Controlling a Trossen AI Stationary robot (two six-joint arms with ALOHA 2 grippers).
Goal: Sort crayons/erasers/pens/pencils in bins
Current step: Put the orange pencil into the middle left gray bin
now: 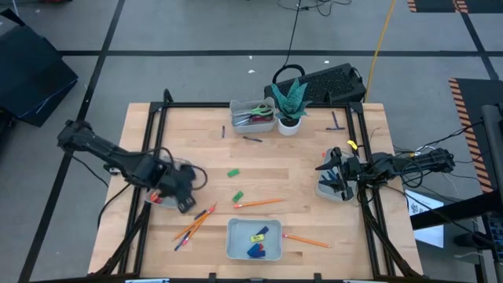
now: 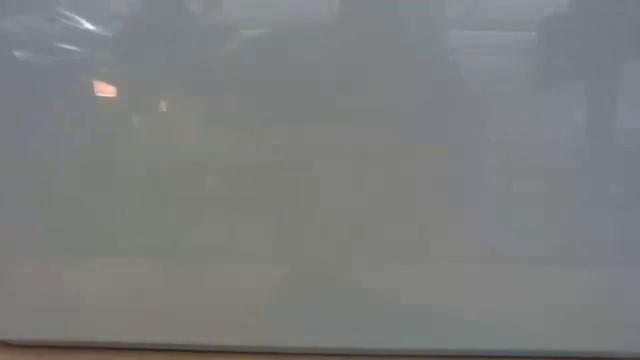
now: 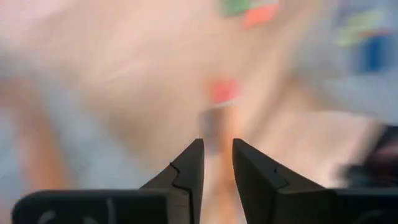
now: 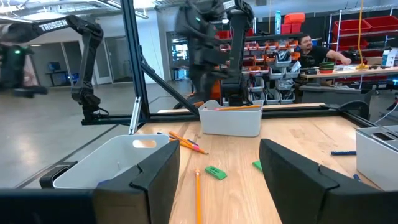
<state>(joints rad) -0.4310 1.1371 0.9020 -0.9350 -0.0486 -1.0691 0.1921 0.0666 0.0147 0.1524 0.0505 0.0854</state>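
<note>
L tool (image 3: 217, 163) just behind pencil (image 3: 214, 127)

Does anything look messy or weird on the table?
Yes. Several pencils lie loose in a crossed heap on the wood near the left pincer, and two green erasers sit out in the middle, not in any bin. The low view shows only grey haze, which is odd.

My wooden bench (image 1: 299, 185) stands on a grey floor (image 1: 181, 31) crossed by dark lines. Beyond it I see shelving (image 4: 277, 59) stacked with red storage boxes (image 4: 360, 28), a person (image 4: 311, 53) seated at a far table (image 4: 357, 73), and bright overhead light.
</note>
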